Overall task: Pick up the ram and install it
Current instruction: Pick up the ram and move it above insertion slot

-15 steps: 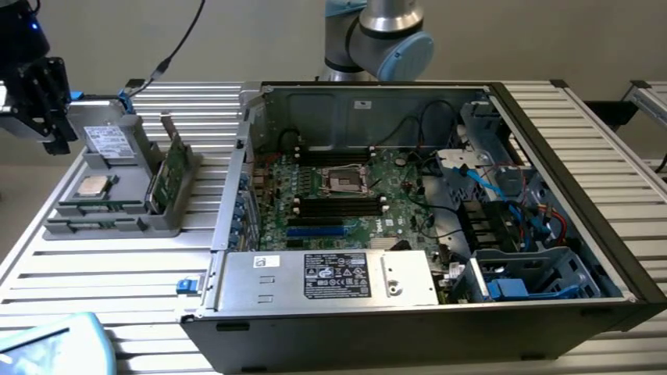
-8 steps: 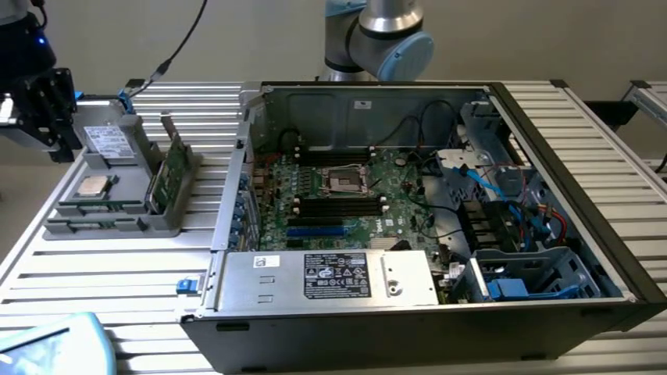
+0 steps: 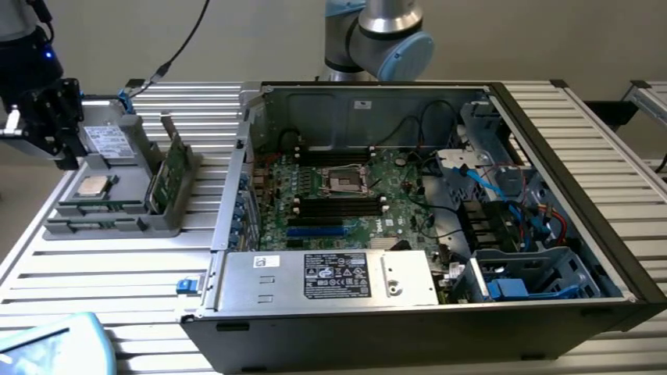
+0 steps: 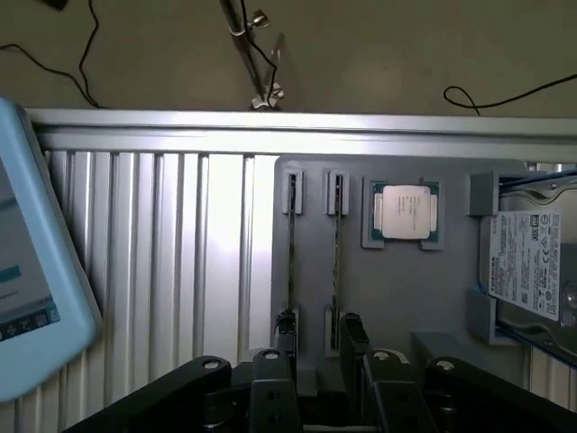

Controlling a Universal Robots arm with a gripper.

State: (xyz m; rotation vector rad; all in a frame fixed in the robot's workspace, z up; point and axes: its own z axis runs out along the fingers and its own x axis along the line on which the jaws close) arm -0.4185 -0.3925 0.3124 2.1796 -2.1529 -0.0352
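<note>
Slatted aluminium table (image 4: 162, 271): gripper (image 4: 325, 390), fingers (image 4: 270, 379) spread, hovers above grey holder (image 4: 397, 289) whose slots stand the ram (image 4: 335, 262) edge-up for pinching.

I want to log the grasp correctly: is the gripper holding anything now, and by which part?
Nothing is held, as far as it shows. The gripper stands open above the tray, with nothing between its fingers.

- Robot arm (image 3: 376, 39), twelve o'clock in the exterior view: cut off by the edge.
- Pale blue object (image 3: 47, 344), seven o'clock: cropped, blurred.
- Gripper (image 4: 325, 397): partly cut off by the wrist picture's edge.
</note>
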